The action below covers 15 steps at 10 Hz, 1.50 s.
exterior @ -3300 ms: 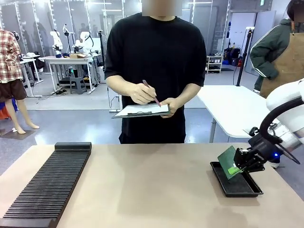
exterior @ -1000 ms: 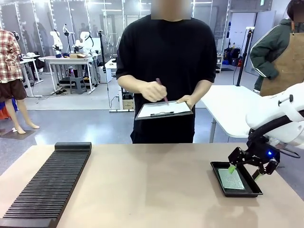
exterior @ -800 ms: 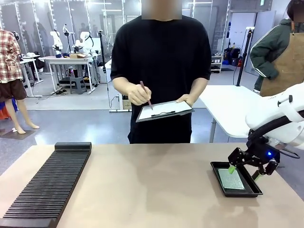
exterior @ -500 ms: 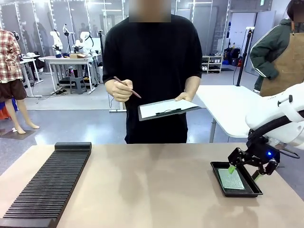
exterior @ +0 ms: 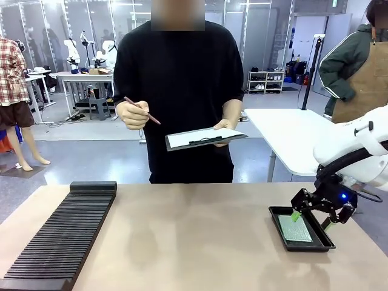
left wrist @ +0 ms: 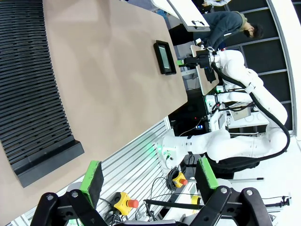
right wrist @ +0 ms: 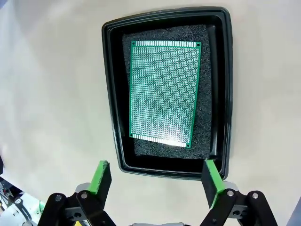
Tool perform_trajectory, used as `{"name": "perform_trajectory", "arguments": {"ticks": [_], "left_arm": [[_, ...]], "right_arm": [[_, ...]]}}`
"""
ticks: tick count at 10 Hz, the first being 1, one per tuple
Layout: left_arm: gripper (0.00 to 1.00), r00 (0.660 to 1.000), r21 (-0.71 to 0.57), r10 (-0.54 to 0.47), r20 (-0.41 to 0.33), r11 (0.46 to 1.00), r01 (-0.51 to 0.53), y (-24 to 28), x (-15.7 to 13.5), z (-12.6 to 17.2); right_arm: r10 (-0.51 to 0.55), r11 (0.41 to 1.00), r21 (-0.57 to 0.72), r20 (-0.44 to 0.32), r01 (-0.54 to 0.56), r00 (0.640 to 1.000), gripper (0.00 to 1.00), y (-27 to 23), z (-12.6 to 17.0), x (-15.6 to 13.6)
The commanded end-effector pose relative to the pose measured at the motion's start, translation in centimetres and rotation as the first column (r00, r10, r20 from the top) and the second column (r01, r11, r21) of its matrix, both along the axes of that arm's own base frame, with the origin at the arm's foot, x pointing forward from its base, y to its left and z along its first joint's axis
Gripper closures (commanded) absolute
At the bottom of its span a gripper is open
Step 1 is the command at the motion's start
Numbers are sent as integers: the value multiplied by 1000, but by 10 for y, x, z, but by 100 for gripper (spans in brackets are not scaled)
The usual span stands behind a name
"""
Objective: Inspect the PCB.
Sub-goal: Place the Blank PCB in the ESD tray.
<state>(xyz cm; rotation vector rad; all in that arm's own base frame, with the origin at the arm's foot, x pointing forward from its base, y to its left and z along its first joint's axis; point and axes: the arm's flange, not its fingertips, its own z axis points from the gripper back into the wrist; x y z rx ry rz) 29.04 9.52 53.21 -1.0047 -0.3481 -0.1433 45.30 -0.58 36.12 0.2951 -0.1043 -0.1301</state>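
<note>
From my seat: the PCB (right wrist: 163, 93) lies flat on a dark foam pad (right wrist: 204, 127) inside the black tray (right wrist: 111, 94), green perforated face up, one short edge with a silvery strip toward my right wrist camera. In the front view the tray (exterior: 315, 245) sits on the tan table (exterior: 194, 236) at its right side, board (exterior: 294, 229) inside it.

My right gripper (right wrist: 157, 176) hangs above the near rim of the tray, jaws apart, green pads (right wrist: 100, 175) clear of board and tray, nothing between them. In the front view the same gripper (exterior: 297, 213) is just over the tray's far right corner, the white arm curving in from the right.

My left gripper (left wrist: 149, 175) is well back from the table, jaws spread wide and empty; its camera looks along the table edge at the long black slotted rack (left wrist: 28, 94) and, far off, the tray (left wrist: 165, 57). The rack (exterior: 60, 233) fills the table's left side in the front view.

Across the table a person in a black shirt holds a clipboard with white paper (exterior: 203, 138) in one hand (exterior: 225, 125) and a pen (exterior: 143, 111) raised in the other hand (exterior: 132, 113), away from the paper.
</note>
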Motion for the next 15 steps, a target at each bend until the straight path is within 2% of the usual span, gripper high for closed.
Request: {"name": "perform_trajectory", "arguments": {"ticks": [1,2,3,5,7,8,10,11,13,14,15], "left_arm": [[0,1000,11,-3,-8,1000,3,0,3,2],[0,1000,11,-3,-8,1000,3,0,3,2],[0,1000,11,-3,-8,1000,3,0,3,2],[0,1000,11,-3,-8,1000,3,0,3,2],[0,1000,11,-3,-8,1000,3,0,3,2],[0,1000,11,-3,-8,1000,3,0,3,2],[0,1000,11,-3,-8,1000,3,0,3,2],[0,1000,11,-3,-8,1000,3,0,3,2],[0,1000,11,-3,-8,1000,3,0,3,2],[0,1000,11,-3,-8,1000,3,0,3,2],[0,1000,11,-3,-8,1000,3,0,3,2]], "right_arm": [[-2,995,96,9,1,1000,0,-6,37,-9],[-2,988,152,13,0,1000,0,-12,69,-21],[-2,965,261,14,-1,1000,0,-21,96,-31],[3,887,461,42,-22,999,0,-44,143,-61],[17,775,629,66,-54,998,0,-72,169,-99],[19,727,684,76,-66,997,0,-90,172,-118],[-21,684,725,126,-78,992,0,-107,172,-148],[-38,674,734,143,-80,989,0,-106,171,-155],[-72,698,712,180,-79,981,0,-99,170,-153],[-43,683,728,124,-62,991,0,-116,173,-156],[-43,683,728,124,-62,991,0,-116,173,-156]]}}
